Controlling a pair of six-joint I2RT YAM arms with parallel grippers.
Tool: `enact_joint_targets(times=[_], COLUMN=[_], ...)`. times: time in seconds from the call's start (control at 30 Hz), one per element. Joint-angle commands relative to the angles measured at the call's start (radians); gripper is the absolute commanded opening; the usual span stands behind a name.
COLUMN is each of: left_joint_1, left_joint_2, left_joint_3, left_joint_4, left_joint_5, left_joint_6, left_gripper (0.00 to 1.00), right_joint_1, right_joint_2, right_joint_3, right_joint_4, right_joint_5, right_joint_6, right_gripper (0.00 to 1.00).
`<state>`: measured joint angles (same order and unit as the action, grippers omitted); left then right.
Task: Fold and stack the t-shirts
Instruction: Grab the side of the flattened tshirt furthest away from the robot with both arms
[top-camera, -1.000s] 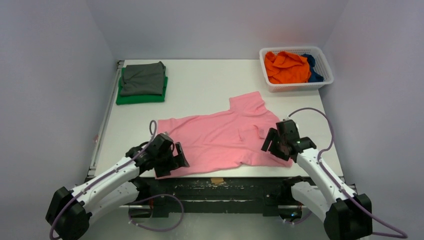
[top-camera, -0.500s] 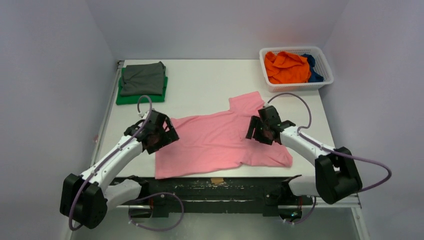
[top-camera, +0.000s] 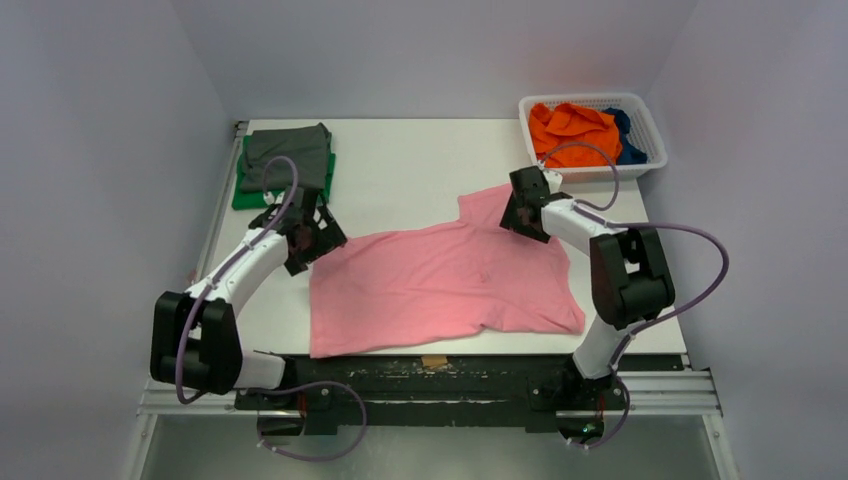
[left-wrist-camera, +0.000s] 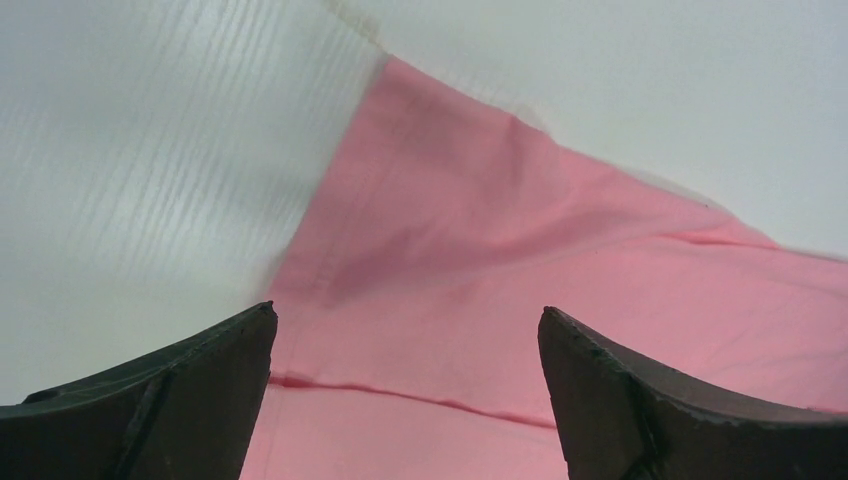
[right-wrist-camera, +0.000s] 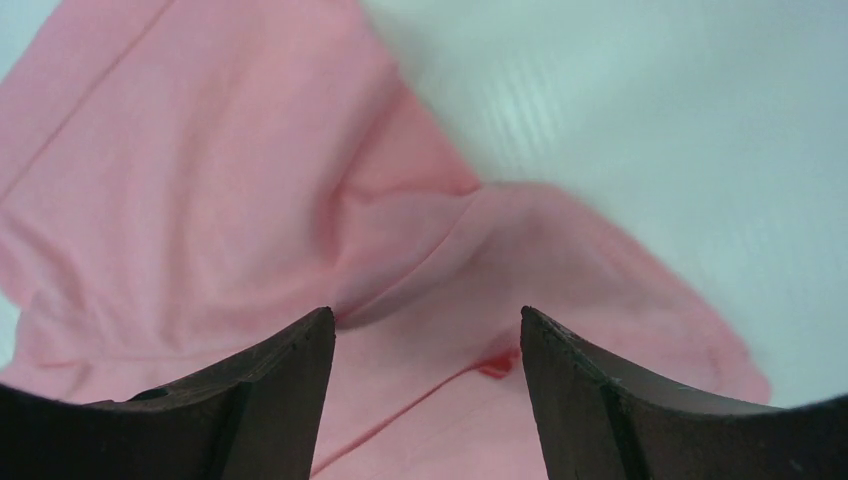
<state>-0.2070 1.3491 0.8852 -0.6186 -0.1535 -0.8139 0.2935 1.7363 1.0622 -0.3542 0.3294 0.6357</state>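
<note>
The pink t-shirt lies spread on the white table, its near hem along the table's front edge and its body mostly flat, with 1 sleeve reaching toward the far right. The risk from here, as I judge it, is an uneven grab. If either gripper closes on a single thin layer or only on the edge, the cloth could slip out during the lift. If the 2 arms pull at different heights or speeds, the shirt could skew or bunch instead of folding cleanly. On the right, the raised fold under the fingers could also be pinched double and leave a crease in the fold. The left gripper sits over the shirt's far left corner with its fingers spread wide. Its wrist view shows pink cloth and a seam between them, and it holds nothing. The right gripper hovers over the far right sleeve, less widely spread and empty, and I cannot tell whether its tips touch the cloth. Farther back on the left, a folded grey t-shirt rests on a folded green t-shirt. At the far right, a white mesh basket holds the orange t-shirt and the dark blue t-shirt.
</note>
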Motion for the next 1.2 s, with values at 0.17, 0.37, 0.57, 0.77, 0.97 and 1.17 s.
enact_joint_targets(times=[0.17, 0.37, 0.57, 0.77, 0.97, 1.17], left_joint_1=[0.095, 0.123, 0.123, 0.123, 0.123, 0.123], left_joint_2=[0.153, 0.379, 0.528, 0.561, 0.530, 0.523], left_joint_3=[0.177, 0.354, 0.458, 0.507, 0.461, 0.453], left_joint_4=[0.001, -0.074, -0.157, -0.220, -0.173, -0.138], left_joint_5=[-0.029, 0.012, -0.013, 0.000, 0.013, 0.083], left_joint_6=[0.064, 0.085, 0.059, 0.031, 0.018, 0.019], left_gripper=[1.00, 0.85, 0.67, 0.68, 0.69, 0.69], right_joint_1=[-0.021, -0.021, -0.022, -0.022, -0.021, -0.005], right_joint_2=[-0.141, -0.313, -0.366, -0.375, -0.410, -0.447], right_joint_3=[0.053, -0.079, -0.096, -0.101, -0.125, -0.304], right_joint_4=[-0.005, 0.078, 0.077, 0.086, 0.088, 0.226], right_joint_5=[0.077, -0.025, -0.048, -0.074, -0.158, -0.435], right_joint_6=[-0.127, -0.143, -0.151, -0.150, -0.168, -0.115], right_gripper=[0.66, 0.67, 0.67, 0.67, 0.67, 0.65])
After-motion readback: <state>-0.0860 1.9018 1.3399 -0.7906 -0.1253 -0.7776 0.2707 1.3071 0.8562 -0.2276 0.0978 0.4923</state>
